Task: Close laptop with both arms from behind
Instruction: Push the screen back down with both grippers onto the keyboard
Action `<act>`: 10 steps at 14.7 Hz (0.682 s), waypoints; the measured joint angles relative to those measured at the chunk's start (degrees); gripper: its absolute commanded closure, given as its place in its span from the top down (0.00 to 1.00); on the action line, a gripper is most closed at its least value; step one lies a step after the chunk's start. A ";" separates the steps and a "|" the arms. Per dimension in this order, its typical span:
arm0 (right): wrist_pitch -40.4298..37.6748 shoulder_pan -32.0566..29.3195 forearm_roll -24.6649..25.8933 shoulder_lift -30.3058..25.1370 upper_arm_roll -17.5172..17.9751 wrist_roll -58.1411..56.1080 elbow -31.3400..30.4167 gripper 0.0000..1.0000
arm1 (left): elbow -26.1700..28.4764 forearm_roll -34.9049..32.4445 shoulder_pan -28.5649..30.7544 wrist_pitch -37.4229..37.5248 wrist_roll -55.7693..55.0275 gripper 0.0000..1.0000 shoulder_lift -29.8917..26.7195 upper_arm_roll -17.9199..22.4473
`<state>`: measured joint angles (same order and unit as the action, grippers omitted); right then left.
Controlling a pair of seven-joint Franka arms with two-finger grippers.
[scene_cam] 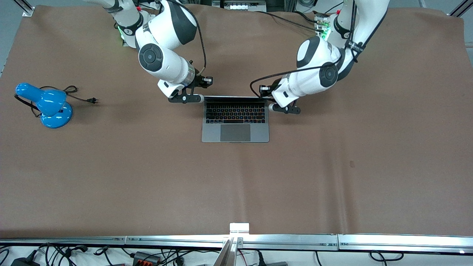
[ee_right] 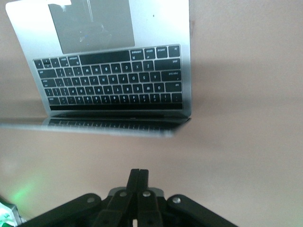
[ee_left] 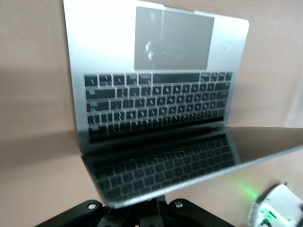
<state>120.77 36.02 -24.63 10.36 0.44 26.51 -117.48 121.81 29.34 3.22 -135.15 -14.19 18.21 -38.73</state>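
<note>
The laptop lies open mid-table, its keyboard and trackpad facing the front camera and its lid standing up at the end farther from that camera. In the left wrist view the laptop has its dark screen leaning over the keys and mirroring them. My left gripper is shut and sits against the back of the lid at its top corner, which hides the fingertips. My right gripper is shut and hangs just off the lid's other corner, apart from the laptop.
A blue desk lamp with its black cord lies toward the right arm's end of the table. A metal rail runs along the table edge nearest the front camera. A white arm base with a green light shows in the left wrist view.
</note>
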 measured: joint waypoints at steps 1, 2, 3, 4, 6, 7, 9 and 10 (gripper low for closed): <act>0.37 -0.24 0.00 0.54 0.00 0.00 0.17 0.00 | -1.43 -1.37 -0.01 -0.02 -0.22 0.00 1.63 0.77; 0.71 -0.49 0.00 1.32 -0.01 0.01 0.51 0.00 | -2.83 -2.09 0.00 -0.02 -0.23 0.00 3.21 1.44; 1.04 -0.74 0.00 2.45 -0.01 0.01 1.21 0.00 | -4.15 -2.89 -0.01 -0.03 -0.23 0.00 4.85 1.90; 1.33 -0.96 0.00 3.81 -0.02 0.01 2.26 0.00 | -5.35 -4.31 -0.01 -0.03 -0.25 0.00 6.44 2.14; 1.57 -1.30 0.00 7.42 -0.02 0.01 5.43 0.00 | -7.52 -7.84 -0.09 -0.07 -1.34 0.00 9.50 2.53; 1.68 -1.40 0.00 9.60 -0.05 0.01 7.44 0.00 | -8.54 -9.13 -0.17 -0.09 -1.83 0.00 10.97 2.68; 1.84 -1.46 0.00 14.28 -0.41 0.01 11.73 0.00 | -10.45 -10.93 -0.45 -0.12 -2.38 0.00 13.71 2.83; 1.88 -1.51 0.00 16.71 -0.60 0.01 13.87 0.00 | -11.33 -11.80 -0.73 -0.20 -2.46 0.00 15.06 2.99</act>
<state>122.65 34.52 -24.63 27.07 -0.16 26.52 -103.61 110.47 17.54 2.49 -135.35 -16.65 33.27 -35.74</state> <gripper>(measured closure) 0.991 0.991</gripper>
